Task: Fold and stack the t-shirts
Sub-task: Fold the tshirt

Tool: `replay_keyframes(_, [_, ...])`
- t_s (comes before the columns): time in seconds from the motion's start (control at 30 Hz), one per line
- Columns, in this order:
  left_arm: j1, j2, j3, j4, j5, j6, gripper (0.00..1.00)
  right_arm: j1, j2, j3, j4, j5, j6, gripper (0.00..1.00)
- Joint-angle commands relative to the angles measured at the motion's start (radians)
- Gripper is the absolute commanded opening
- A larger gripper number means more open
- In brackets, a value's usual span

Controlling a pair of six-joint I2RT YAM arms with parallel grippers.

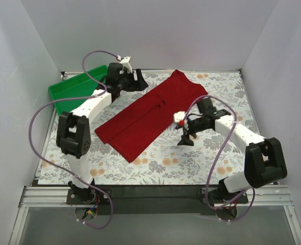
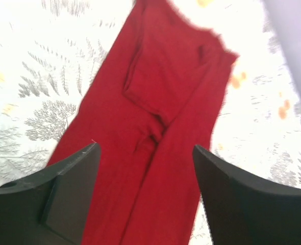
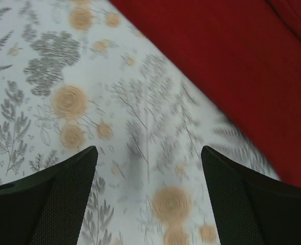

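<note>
The dark red t-shirt (image 1: pixel 150 112) lies flat on the floral table (image 1: pixel 217 158), folded into a long narrow strip. Its long axis runs diagonally, from the near left to the far right corner, where it narrows. I cannot tell which end is the neck. The left gripper (image 1: pixel 139 81) is by the strip's far-left long edge, with the green tray (image 1: pixel 76 89) behind it. Its fingers are spread and hold nothing; in its wrist view the left gripper (image 2: pixel 145 149) frames the red cloth running away lengthwise. The right gripper (image 1: pixel 185 139) is just off the opposite long edge, over bare table. It is spread too and empty, and its wrist view shows the shirt's edge beyond the right gripper (image 3: pixel 149 150)
</note>
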Motion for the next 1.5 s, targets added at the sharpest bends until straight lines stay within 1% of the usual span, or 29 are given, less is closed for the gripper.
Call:
replay_keyframes(0.0, [0.001, -0.326, -0.208, 0.115, -0.125, 0.072, 0.72, 0.261, -0.039, -0.042, 0.032, 0.096, -0.326, 0.75])
replay_keyframes(0.03, [0.001, -0.4, -0.281, 0.124, -0.163, 0.072, 0.76, 0.314, -0.025, -0.035, 0.033, 0.133, -0.326, 0.75])
replay_keyframes(0.07, [0.004, -0.466, -0.344, 0.158, -0.195, 0.072, 0.79, 0.364, -0.007, -0.024, 0.075, 0.166, -0.304, 0.73])
replay_keyframes(0.1, [0.006, -0.602, -0.465, 0.167, -0.251, 0.073, 0.82, 0.412, 0.013, -0.007, 0.099, 0.201, -0.283, 0.72])
replay_keyframes(0.13, [0.006, -0.665, -0.516, 0.164, -0.269, 0.077, 0.85, 0.5, 0.051, 0.017, 0.126, 0.28, -0.248, 0.7])
replay_keyframes(0.17, [0.015, -0.725, -0.562, 0.155, -0.288, 0.084, 0.85, 0.541, 0.07, 0.03, 0.193, 0.319, -0.22, 0.68])
replay_keyframes(0.2, [0.018, -0.794, -0.613, 0.143, -0.307, 0.087, 0.86, 0.575, 0.085, 0.036, 0.223, 0.35, -0.183, 0.67])
replay_keyframes(0.23, [0.021, -0.907, -0.683, 0.097, -0.327, 0.09, 0.86, 0.633, 0.099, 0.042, 0.255, 0.4, -0.168, 0.66])
replay_keyframes(0.3, [0.024, -1.026, -0.749, 0.054, -0.393, 0.096, 0.86, 0.681, 0.142, 0.066, 0.309, 0.442, -0.14, 0.66])
replay_keyframes(0.33, [0.027, -1.131, -0.8, 0.013, -0.432, 0.098, 0.86, 0.714, 0.171, 0.079, 0.315, 0.469, -0.136, 0.65])
replay_keyframes(0.47, [0.029, -1.316, -0.881, -0.057, -0.532, 0.104, 0.86, 0.79, 0.246, 0.125, 0.361, 0.539, -0.1, 0.62])
replay_keyframes(0.57, [0.029, -1.411, -0.924, -0.092, -0.601, 0.106, 0.85, 0.828, 0.312, 0.177, 0.38, 0.572, -0.056, 0.59])
replay_keyframes(0.63, [0.029, -1.447, -0.941, -0.109, -0.617, 0.097, 0.85, 0.843, 0.351, 0.212, 0.38, 0.579, -0.036, 0.59])
replay_keyframes(0.8, [0.029, -1.579, -0.997, -0.131, -0.649, 0.078, 0.84, 0.873, 0.392, 0.234, 0.39, 0.582, -0.004, 0.54])
replay_keyframes(0.93, [0.029, -1.613, -1.001, -0.124, -0.68, 0.081, 0.84, 0.905, 0.427, 0.243, 0.396, 0.582, 0.016, 0.46])
replay_keyframes(1.03, [0.029, -1.614, -0.998, -0.126, -0.674, 0.075, 0.84, 0.917, 0.443, 0.245, 0.404, 0.583, 0.033, 0.4])
replay_keyframes(1.07, [0.029, -1.616, -0.998, -0.127, -0.675, 0.075, 0.84, 0.917, 0.444, 0.241, 0.401, 0.58, 0.036, 0.35])
replay_keyframes(1.13, [0.029, -1.62, -1.0, -0.127, -0.677, 0.077, 0.84, 0.917, 0.447, 0.234, 0.403, 0.579, 0.041, 0.3])
replay_keyframes(1.17, [0.029, -1.623, -1.0, -0.127, -0.678, 0.075, 0.84, 0.917, 0.446, 0.228, 0.404, 0.579, 0.041, 0.23])
replay_keyframes(1.2, [0.029, -1.625, -1.0, -0.127, -0.678, 0.075, 0.84, 0.917, 0.443, 0.212, 0.406, 0.579, 0.039, 0.2])
replay_keyframes(1.23, [0.029, -1.626, -1.001, -0.127, -0.677, 0.075, 0.84, 0.917, 0.432, 0.202, 0.403, 0.574, 0.033, 0.13])
replay_keyframes(1.33, [0.029, -1.625, -1.001, -0.126, -0.669, 0.074, 0.84, 0.917, 0.386, 0.139, 0.403, 0.559, 0.029, 0.03])
replay_keyframes(1.4, [0.029, -1.623, -1.003, -0.124, -0.651, 0.075, 0.84, 0.917, 0.346, 0.094, 0.401, 0.542, 0.013, 0.01])
replay_keyframes(1.47, [0.029, -1.62, -1.001, -0.124, -0.639, 0.075, 0.84, 0.916, 0.268, 0.006, 0.39, 0.522, -0.005, 0.01])
